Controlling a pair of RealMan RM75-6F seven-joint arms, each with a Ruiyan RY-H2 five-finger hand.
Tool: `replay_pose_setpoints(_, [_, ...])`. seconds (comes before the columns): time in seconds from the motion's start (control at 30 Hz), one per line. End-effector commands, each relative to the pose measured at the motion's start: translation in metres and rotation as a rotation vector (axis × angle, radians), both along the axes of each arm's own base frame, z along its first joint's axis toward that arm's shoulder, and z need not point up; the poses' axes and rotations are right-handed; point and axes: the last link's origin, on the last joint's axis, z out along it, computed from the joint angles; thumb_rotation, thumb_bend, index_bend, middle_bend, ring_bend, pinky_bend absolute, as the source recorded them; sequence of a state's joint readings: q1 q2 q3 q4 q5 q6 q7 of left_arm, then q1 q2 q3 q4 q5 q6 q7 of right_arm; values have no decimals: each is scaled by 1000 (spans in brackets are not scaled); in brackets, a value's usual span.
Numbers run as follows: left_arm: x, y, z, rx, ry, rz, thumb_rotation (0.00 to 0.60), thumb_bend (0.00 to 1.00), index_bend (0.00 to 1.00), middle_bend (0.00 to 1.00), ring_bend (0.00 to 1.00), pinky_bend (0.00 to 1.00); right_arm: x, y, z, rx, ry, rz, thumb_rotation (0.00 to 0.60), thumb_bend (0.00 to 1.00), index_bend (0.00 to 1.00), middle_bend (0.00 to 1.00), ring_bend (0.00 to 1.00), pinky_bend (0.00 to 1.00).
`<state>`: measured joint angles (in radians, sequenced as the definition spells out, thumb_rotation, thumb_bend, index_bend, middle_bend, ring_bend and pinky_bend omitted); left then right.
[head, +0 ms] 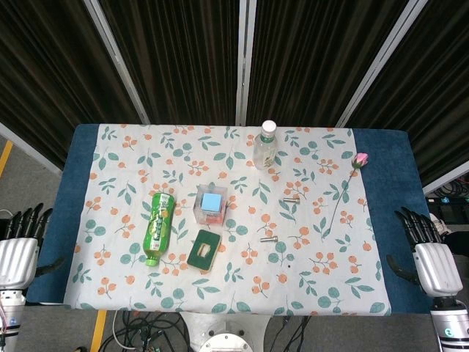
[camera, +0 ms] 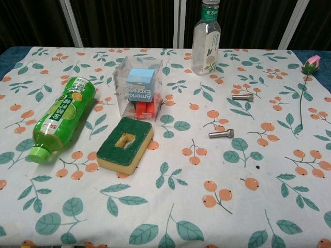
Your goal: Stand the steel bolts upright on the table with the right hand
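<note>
Two small steel bolts lie on their sides on the floral cloth. The nearer bolt (head: pixel 269 239) (camera: pixel 221 134) lies right of centre; the farther bolt (head: pixel 291 199) (camera: pixel 242 96) lies behind it, a little to the right. My right hand (head: pixel 427 246) hangs off the table's right edge with its fingers apart, holding nothing, well away from both bolts. My left hand (head: pixel 20 240) sits off the left edge, fingers spread and empty. Neither hand shows in the chest view.
A green bottle (head: pixel 158 227) (camera: pixel 60 117) lies on its side at the left. Beside it are a green-topped sponge (head: pixel 204 249) (camera: pixel 125 143) and a clear box of cards (head: pixel 210 205) (camera: pixel 139 93); an upright clear bottle (head: pixel 266 145) (camera: pixel 206 39) stands at the back and a pink rose (head: pixel 350 181) (camera: pixel 306 77) lies at the far right.
</note>
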<state>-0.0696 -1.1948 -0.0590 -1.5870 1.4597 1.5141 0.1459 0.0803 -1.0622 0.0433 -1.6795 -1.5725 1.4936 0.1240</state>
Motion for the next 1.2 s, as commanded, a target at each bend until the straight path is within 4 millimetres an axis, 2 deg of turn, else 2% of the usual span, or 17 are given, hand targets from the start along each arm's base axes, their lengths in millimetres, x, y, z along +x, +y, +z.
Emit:
replay_pose_setpoints(0.03, [-1,1,-1,-2,4,2,600,60,94,0,0,0,0,0,0,3,0,-3,600,221,0,41,0,0])
replay_pose_setpoints(0.33, [-1,-1,-2,-5,-2,1,600,60,94,0,0,0,4,-3,-6,60,-20,9,600,222,0,42,0,0])
replay_pose_setpoints(0.43, [-2,-2,-2,-6,-7,2,600,60,94,0,0,0,12,-9,-14,103,-16,40,600,222,0,47,0,0])
replay_pose_setpoints(0.53, [-2,-3,-3,-5,-8,3,600,60,94,0,0,0,30,-20,-25,159,-14,107,600,221,4,69,0,0])
replay_pose_setpoints(0.8, [-4,-6,-2,-1,-13,5,600,60,94,0,0,0,91,-68,-80,347,34,252,600,223,96,109,0,0])
replay_pose_setpoints(0.87, [-4,-7,-2,0,-15,8,600,60,94,0,0,0,107,-80,-96,367,57,280,600,223,159,140,0,0])
replay_pose_setpoints(0.93, [-4,-7,-2,1,-17,7,600,60,94,0,0,0,117,-88,-110,378,81,294,600,220,235,166,0,0])
replay_pose_setpoints(1.0, [-4,-8,-2,0,-17,7,600,60,94,0,0,0,127,-96,-126,396,110,299,600,173,297,177,0,0])
replay_pose_setpoints(1.07, [-4,-8,-1,1,-17,8,600,60,94,0,0,0,134,-103,-140,406,159,301,600,141,326,178,0,0])
replay_pose_setpoints(1.2, [-6,-9,-1,2,-19,14,600,60,95,0,0,0,146,-111,-163,396,275,319,600,142,359,175,0,0])
